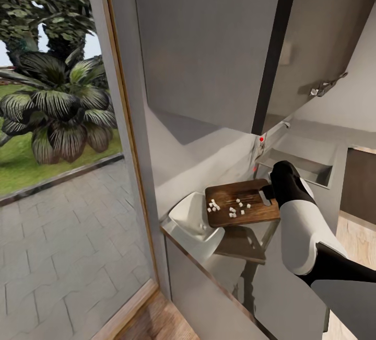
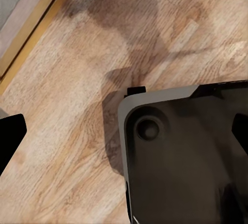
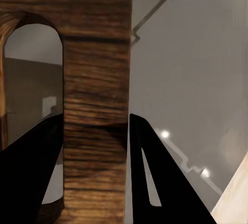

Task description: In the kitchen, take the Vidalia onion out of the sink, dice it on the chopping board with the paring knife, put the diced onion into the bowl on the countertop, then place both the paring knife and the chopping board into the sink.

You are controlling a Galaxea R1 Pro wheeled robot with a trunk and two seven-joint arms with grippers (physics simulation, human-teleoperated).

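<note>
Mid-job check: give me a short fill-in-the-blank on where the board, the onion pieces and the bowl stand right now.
1. The right gripper holds the chopping board by the end that has the handle ____.
2. The small white cubes of diced onion lie on the ____.
3. The white bowl sits beside the board, on the side toward the ____.
4. The grey sink lies beyond the board and holds no ____.

Missing words: slot; board; window; board
</note>
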